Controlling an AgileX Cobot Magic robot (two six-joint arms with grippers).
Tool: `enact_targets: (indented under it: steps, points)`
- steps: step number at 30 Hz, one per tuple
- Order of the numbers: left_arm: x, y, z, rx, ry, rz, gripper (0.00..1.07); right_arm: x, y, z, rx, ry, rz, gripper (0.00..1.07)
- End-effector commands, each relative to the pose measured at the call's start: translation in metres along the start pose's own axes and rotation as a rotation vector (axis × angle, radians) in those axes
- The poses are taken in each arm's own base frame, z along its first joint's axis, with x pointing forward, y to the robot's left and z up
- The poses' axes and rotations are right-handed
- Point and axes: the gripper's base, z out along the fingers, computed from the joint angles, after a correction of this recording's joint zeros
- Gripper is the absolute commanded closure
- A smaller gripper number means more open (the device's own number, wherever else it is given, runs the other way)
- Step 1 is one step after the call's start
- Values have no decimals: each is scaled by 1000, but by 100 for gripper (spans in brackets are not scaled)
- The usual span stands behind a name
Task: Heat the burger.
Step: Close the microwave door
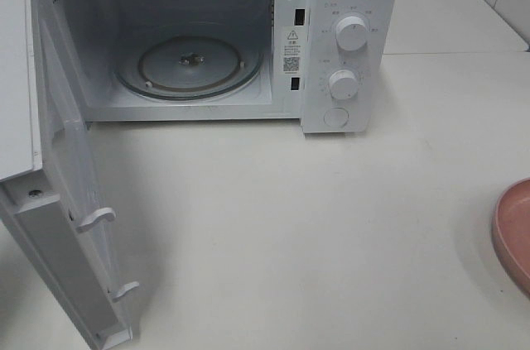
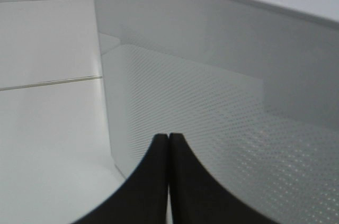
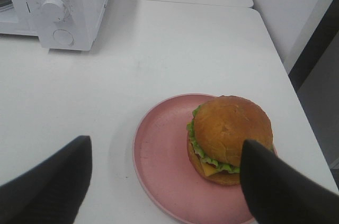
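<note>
The burger (image 3: 230,131), with a golden-brown bun, green lettuce and a cheese edge, sits on the pink plate (image 3: 159,173) in the right wrist view. My right gripper (image 3: 165,143) hangs open over the plate. One dark finger (image 3: 280,187) overlaps the burger's near side and the other finger (image 3: 53,181) is over bare table. Only the plate's rim (image 1: 513,230) shows in the high view, at the right edge, and the burger is out of view there. My left gripper (image 2: 168,142) is shut with nothing in it, close to the open microwave door (image 2: 222,102).
The white microwave (image 1: 348,44) stands at the back of the white table, its door (image 1: 58,226) swung wide to the left. Inside, a glass turntable (image 1: 189,69) lies bare. Two knobs (image 1: 352,34) are on its right panel. The table's right edge runs near the plate.
</note>
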Motion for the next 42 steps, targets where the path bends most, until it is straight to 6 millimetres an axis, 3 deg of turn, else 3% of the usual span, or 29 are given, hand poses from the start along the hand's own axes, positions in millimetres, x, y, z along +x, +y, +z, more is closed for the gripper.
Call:
enact_targets:
  steps: [1, 9, 13, 18, 28, 42]
  points:
    - [-1, -4, 3, 54, -48, -21, 107, 2, 0, -3, 7, -30, 2, 31]
    - [6, -10, 14, 124, -26, -66, 107, 2, 0, -3, 7, -30, 2, 32]
    - [4, -27, 26, 196, -19, -24, 107, 2, 0, -3, 7, -30, 2, 32]
    - [4, -31, 31, 159, -26, -58, 107, 2, 0, -3, 7, -30, 2, 32]
    - [-17, -53, 49, 176, -79, -50, 107, 2, 0, -3, 7, -30, 2, 32]
    - [-14, -104, 102, 223, -14, -82, 107, 2, 0, -3, 7, -30, 2, 32]
